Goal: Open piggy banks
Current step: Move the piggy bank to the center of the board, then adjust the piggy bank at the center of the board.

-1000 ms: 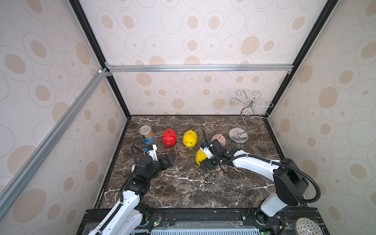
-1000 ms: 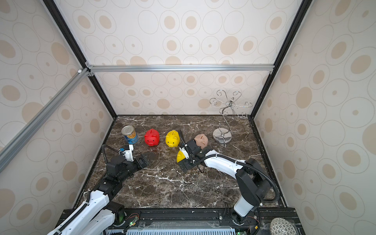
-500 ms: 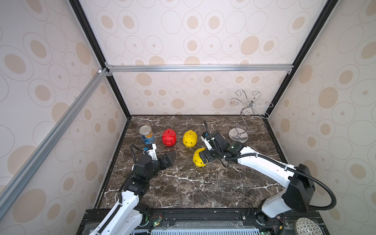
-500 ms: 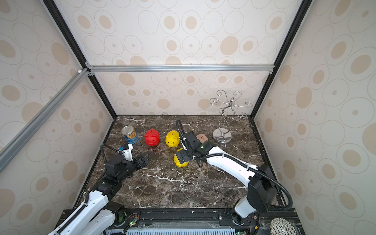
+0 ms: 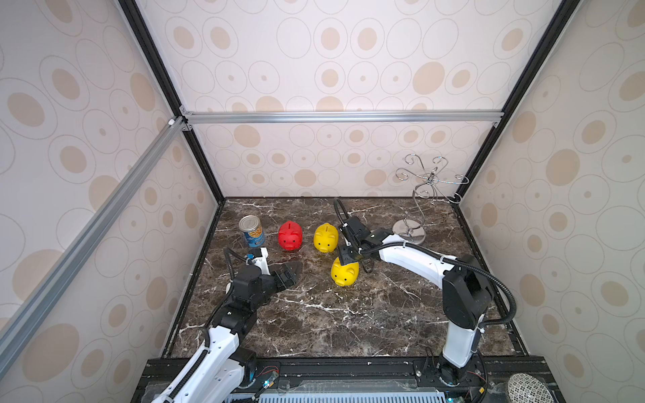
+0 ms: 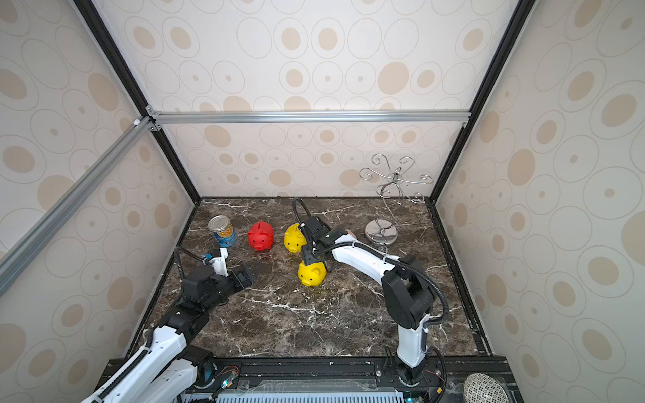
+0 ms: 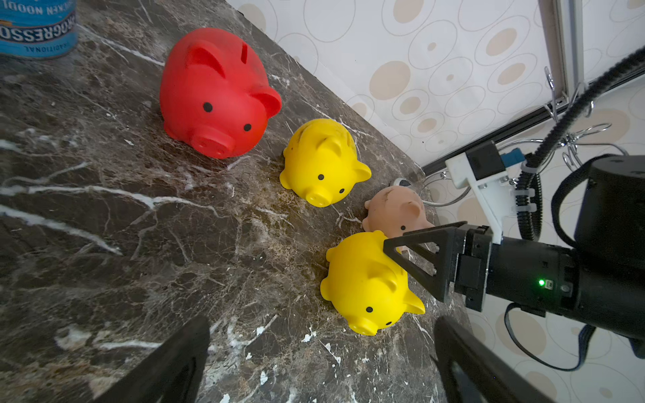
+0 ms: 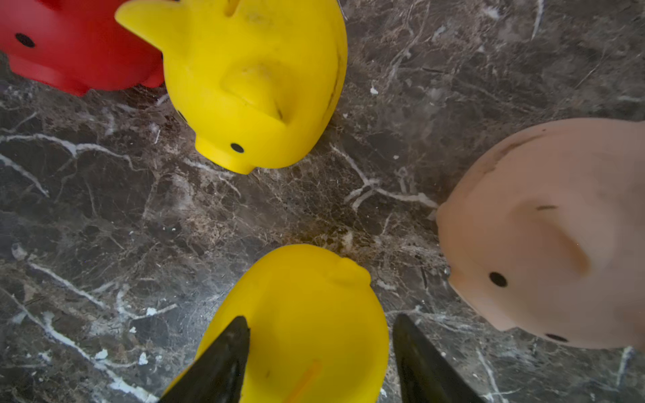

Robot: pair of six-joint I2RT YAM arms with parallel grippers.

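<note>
Back row, left to right: tin can (image 5: 252,231), leftmost piggy bank (image 5: 290,236), middle piggy bank (image 5: 325,237), rightmost piggy bank (image 7: 394,209), wire stand (image 5: 409,232).
Front piggy bank (image 5: 344,273): set on the bench (image 5: 349,314) before the middle and rightmost ones.
Right claw (image 8: 321,324): placed astride the front piggy bank.

In both top views the right arm (image 5: 412,257) covers the pink piggy bank (image 7: 392,211).

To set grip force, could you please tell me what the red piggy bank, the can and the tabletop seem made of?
Red piggy bank: probably moulded plastic, satin; soft highlights, rounded body.
Can: metal, shiny lid, blue printed label.
Tabletop: brown marble look with white veins, faint reflections; stone or laminate, I cannot tell.
</note>
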